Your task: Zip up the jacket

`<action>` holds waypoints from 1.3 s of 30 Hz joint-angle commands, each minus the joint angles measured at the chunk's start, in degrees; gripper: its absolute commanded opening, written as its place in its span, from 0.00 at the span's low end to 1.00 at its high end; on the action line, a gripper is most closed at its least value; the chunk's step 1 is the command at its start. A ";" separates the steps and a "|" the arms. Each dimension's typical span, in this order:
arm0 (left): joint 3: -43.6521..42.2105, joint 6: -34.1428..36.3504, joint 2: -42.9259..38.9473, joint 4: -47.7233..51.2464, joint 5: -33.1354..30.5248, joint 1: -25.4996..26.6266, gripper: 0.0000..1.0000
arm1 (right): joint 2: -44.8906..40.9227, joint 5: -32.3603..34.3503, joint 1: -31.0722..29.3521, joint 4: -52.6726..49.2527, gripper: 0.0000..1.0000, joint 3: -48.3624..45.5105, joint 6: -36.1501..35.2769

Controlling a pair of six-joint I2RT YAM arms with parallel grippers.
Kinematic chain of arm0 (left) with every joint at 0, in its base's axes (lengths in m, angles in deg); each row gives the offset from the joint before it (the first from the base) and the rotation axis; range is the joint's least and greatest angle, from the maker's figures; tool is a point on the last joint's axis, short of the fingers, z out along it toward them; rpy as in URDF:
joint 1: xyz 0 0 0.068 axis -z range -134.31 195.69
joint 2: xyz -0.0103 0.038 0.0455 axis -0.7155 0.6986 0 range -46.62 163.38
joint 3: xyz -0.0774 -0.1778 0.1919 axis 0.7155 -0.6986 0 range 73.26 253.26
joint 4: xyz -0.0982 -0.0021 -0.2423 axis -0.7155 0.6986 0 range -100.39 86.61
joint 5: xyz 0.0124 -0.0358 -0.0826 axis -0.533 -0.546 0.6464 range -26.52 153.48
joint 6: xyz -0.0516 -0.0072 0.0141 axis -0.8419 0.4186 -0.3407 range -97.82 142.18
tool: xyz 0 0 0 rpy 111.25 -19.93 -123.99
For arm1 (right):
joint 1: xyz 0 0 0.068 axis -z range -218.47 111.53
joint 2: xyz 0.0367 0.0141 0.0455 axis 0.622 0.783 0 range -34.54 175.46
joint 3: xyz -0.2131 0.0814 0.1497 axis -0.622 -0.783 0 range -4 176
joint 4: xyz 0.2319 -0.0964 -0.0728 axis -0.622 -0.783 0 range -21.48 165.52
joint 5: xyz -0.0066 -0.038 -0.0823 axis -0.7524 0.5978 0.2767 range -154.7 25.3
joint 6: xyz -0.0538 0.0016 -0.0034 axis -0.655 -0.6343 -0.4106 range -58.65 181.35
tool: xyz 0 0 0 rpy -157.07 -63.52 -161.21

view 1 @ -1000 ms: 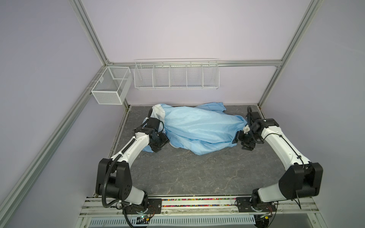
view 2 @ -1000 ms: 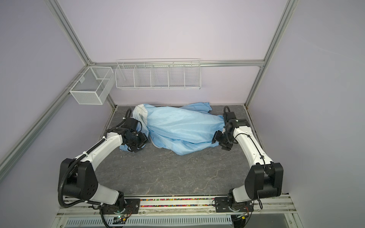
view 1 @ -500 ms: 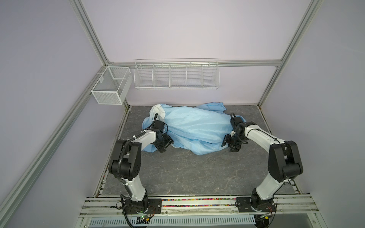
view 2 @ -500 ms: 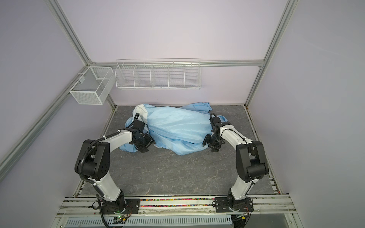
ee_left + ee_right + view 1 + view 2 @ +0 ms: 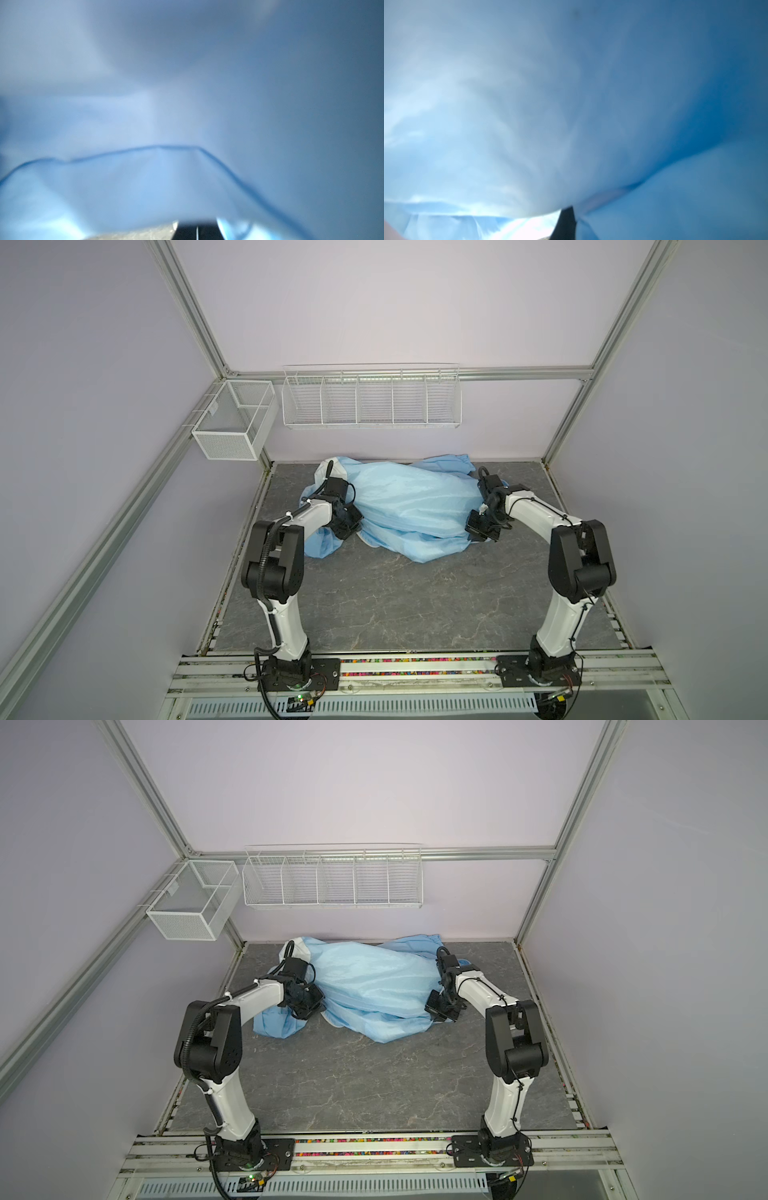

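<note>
The near half of the desk (image 5: 395,605) lies bare. Beyond it, the left hand (image 5: 348,527) is clenched at the 8 o'clock edge of the jacket (image 5: 409,506) and the right hand (image 5: 478,531) at its 4 o'clock edge, each seemingly pinching fabric, probably to spread the crumpled heap. The jacket sits toward 12 o'clock on the desk, bunched, its front opening not traceable; both wrist views show only blue cloth. At the back hang a wire rack (image 5: 370,402) and a mesh basket (image 5: 232,423), out of the way
</note>
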 commanded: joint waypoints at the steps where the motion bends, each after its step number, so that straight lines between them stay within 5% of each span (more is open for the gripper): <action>1: 3.41 3.41 -4.26 5.51 -1.40 -1.20 0.00 | -3.37 -2.08 0.26 -3.95 0.07 1.09 -1.70; 17: 15.15 13.47 -23.41 31.32 -5.90 -5.84 0.00 | -15.06 -18.32 5.98 -25.79 0.07 10.45 -14.32; 19: 13.17 12.94 -23.76 32.37 -5.14 -5.18 0.16 | -15.41 -20.30 6.07 -25.88 0.07 10.93 -14.41; 22: 5.03 8.69 -26.09 28.39 -1.93 -3.27 0.46 | -14.95 -19.36 6.33 -25.58 0.08 11.85 -13.30; 24: -0.55 4.93 -27.50 24.33 -0.34 -0.25 0.55 | -13.97 -18.54 6.42 -25.26 0.07 12.36 -12.62; 31: -17.32 -9.26 -26.92 4.84 1.77 6.57 0.63 | -12.69 -18.52 7.69 -21.36 0.07 9.93 -9.70; 39: -18.64 -13.55 -17.55 -4.40 -1.12 6.46 0.65 | -12.68 -18.20 7.83 -17.56 0.07 5.36 -7.82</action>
